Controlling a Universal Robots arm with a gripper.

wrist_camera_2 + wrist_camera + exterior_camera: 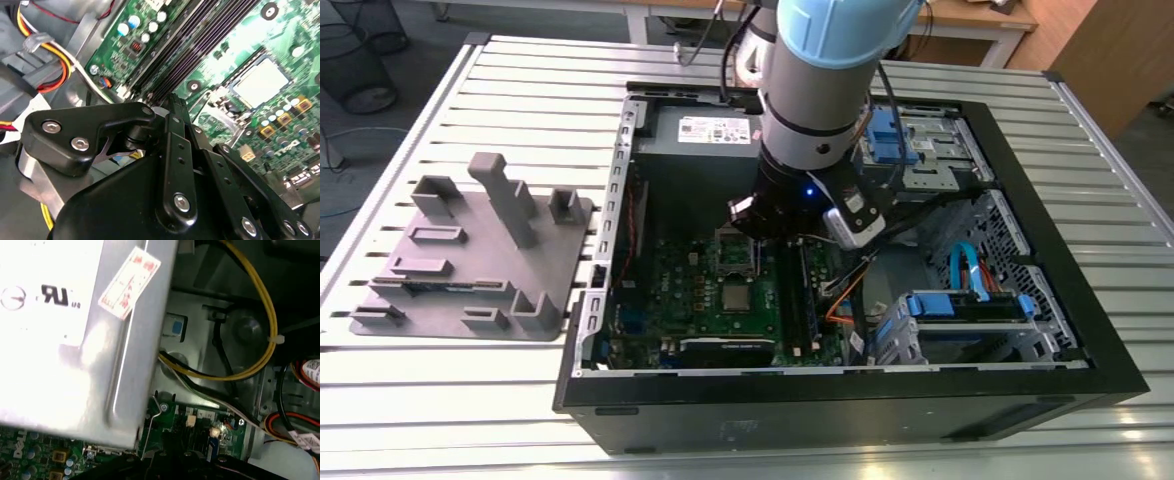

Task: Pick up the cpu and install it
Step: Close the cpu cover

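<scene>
The gripper [765,235] hangs low inside the open computer case [1067,385], just over the green board [700,300]. It is clenched shut on nothing, though its own black links hide the tip in the second wrist view.

In the exterior view a small square sits in the socket at about half past seven from the gripper. In the second wrist view it shows pale and shiny [260,80], and I take it for the cpu [744,297], lying flat there, though I am not certain. The hollow metal frame [736,256] stands open just at its twelve o'clock side. The grey tray [467,250] lies on the tabletop [454,400], at nine o'clock from the case.

My judgement is that good work here means strictly vertical travel. Any sideways drag could bend the socket contacts or tilt the chip. The corners must match the socket, and the arm must keep clear of the raised frame and the memory slots [200,45].
</scene>
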